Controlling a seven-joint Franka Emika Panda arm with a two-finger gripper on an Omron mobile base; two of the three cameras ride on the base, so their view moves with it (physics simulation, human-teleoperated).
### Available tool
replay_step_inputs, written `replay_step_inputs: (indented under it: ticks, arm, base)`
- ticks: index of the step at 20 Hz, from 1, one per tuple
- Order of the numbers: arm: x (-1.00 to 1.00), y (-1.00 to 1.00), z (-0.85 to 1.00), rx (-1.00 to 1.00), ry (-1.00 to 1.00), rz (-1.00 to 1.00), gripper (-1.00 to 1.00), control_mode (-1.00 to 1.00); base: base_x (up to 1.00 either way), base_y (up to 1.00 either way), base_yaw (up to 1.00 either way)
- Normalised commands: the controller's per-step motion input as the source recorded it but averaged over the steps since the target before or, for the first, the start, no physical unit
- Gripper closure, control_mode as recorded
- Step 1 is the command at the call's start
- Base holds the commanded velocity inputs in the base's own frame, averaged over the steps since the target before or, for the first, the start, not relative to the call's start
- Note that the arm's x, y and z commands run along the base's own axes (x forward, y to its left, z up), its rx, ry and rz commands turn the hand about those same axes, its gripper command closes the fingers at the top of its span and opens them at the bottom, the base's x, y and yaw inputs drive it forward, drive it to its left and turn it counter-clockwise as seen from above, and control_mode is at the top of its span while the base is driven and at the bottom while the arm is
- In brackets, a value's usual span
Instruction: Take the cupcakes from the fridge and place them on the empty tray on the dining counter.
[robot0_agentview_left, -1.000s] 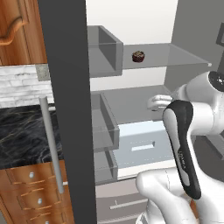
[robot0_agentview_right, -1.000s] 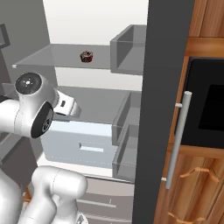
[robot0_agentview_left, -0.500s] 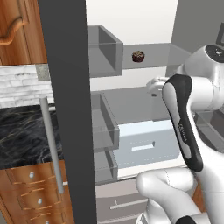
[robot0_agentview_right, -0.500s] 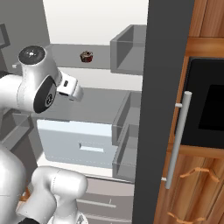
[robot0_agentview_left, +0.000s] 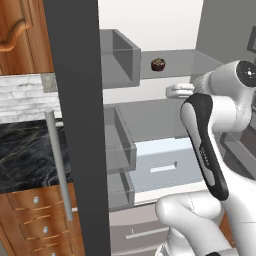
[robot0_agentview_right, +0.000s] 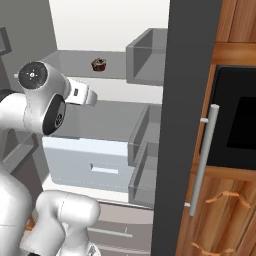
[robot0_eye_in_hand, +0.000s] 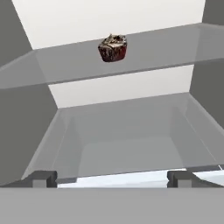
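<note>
Fingertips (robot0_eye_in_hand: 43, 178) spread to full width at bottom of hand view, nothing between them; gripper (robot0_eye_in_hand: 111, 179) empty and aimed into the open fridge (robot0_agentview_left: 150, 30). Chocolate cupcake (robot0_eye_in_hand: 113, 47) upper centre of hand view, upright on a translucent shelf (robot0_eye_in_hand: 166, 48), well apart from the fingers and above their line. Same cupcake upper centre-right in left base view (robot0_agentview_left: 158, 64), upper left-centre in right base view (robot0_agentview_right: 98, 64). Judged light, soft on top, crumbly; frosting likely to smear or crush under a firm squeeze. Best hold judged low on the wrapper sides, jaws straddling the base, gentle closing. Only one cupcake seen; location of the second not determinable. Lower shelf (robot0_eye_in_hand: 127, 131) centre of hand view, pale drawer (robot0_agentview_left: 165, 165) centre-right in left base view. Door bins (robot0_agentview_right: 145, 60) upper centre of right base view, beside the cupcake's shelf but apart from it. Dark door edge (robot0_agentview_left: 80, 125) left of centre. Shelf front lip judged the main obstruction: approach needed above it, not from below.
</note>
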Motion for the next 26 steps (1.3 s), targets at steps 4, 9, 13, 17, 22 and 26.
replay_step_inputs:
  ticks: [4,9,13,17,22,26]
  arm:
    - [0.04,0.00,0.74,-0.05,0.00,0.00,-1.00,-1.00]
    - [0.31,-0.01,0.24,-0.01,0.02,0.01,-1.00,-1.00]
    - [0.64,0.00,0.00,0.00,-0.04,0.05,-1.00,-1.00]
    - [0.67,0.00,0.00,0.00,-0.06,0.06,-1.00,-1.00]
    - [0.59,-0.01,0.00,-0.01,0.01,0.03,-1.00,-1.00]
    - [0.48,0.00,0.00,-0.09,0.05,0.00,-1.00,-1.00]
  base:
    - [0.00,0.00,0.00]
    - [0.00,0.00,0.00]
    - [0.00,0.00,0.00]
    - [0.00,0.00,0.00]
    - [0.00,0.00,0.00]
    - [0.00,0.00,0.00]
